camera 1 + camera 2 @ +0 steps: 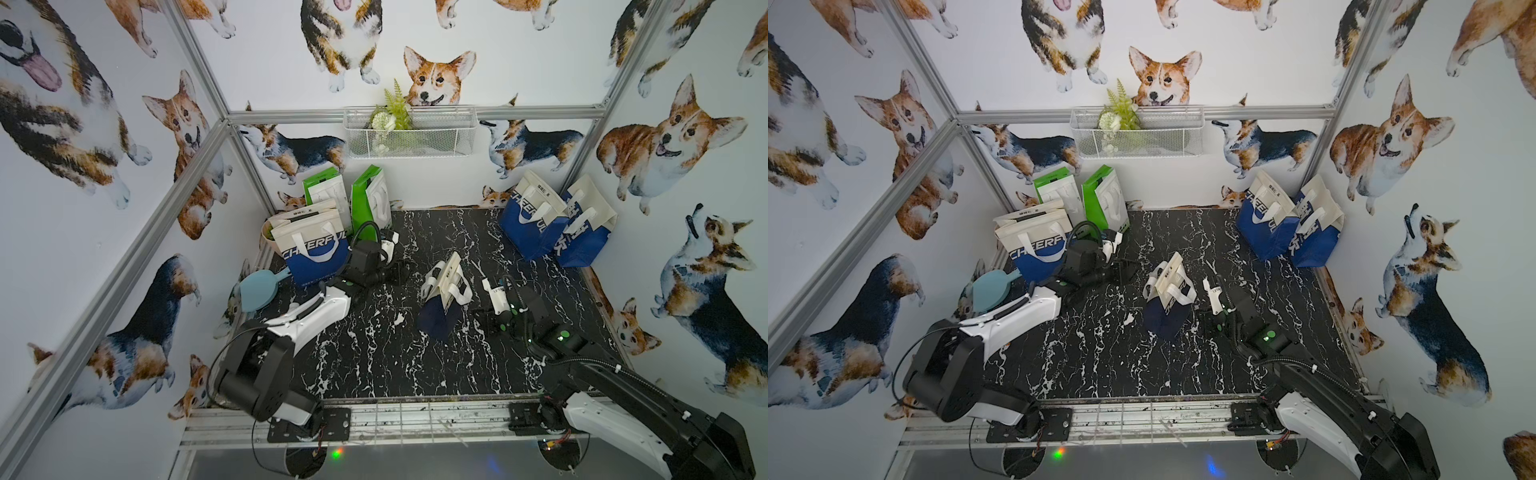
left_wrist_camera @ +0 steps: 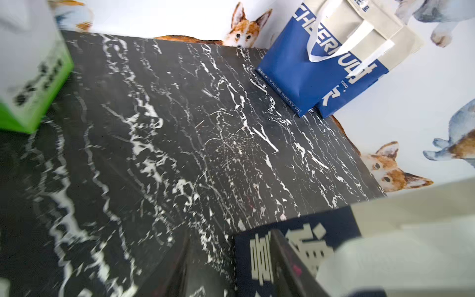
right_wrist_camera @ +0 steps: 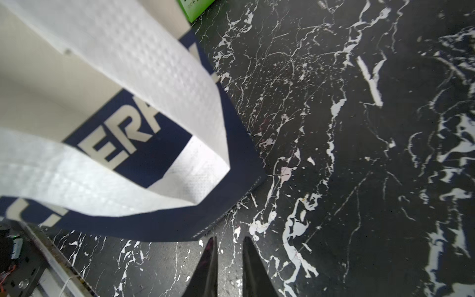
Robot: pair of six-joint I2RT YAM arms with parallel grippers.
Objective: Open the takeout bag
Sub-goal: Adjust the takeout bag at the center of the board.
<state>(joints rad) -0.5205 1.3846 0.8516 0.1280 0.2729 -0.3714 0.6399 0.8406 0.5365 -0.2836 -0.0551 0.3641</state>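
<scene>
The takeout bag [image 1: 442, 293] [image 1: 1168, 297], navy below and cream above with white strap handles, stands mid-table on the black marble top; its top edges lie close together. My left gripper [image 1: 397, 270] [image 1: 1123, 268] is just left of it. In the left wrist view the left gripper [image 2: 231, 262] stands open, one blurred finger [image 2: 290, 259] in front of the bag's navy side [image 2: 341, 226]. My right gripper [image 1: 484, 322] [image 1: 1208, 322] sits right of the bag. In the right wrist view the right gripper [image 3: 230, 241] shows a narrow gap with nothing in it, just off the bag's bottom corner [image 3: 241, 164].
Two blue-and-cream bags [image 1: 532, 220] [image 1: 586, 226] stand at the back right. A similar blue bag [image 1: 311, 249] and two green-and-white bags [image 1: 328, 191] [image 1: 372, 199] crowd the back left. A light blue paddle [image 1: 259, 289] lies at the left edge. A wire basket [image 1: 440, 137] hangs on the back wall.
</scene>
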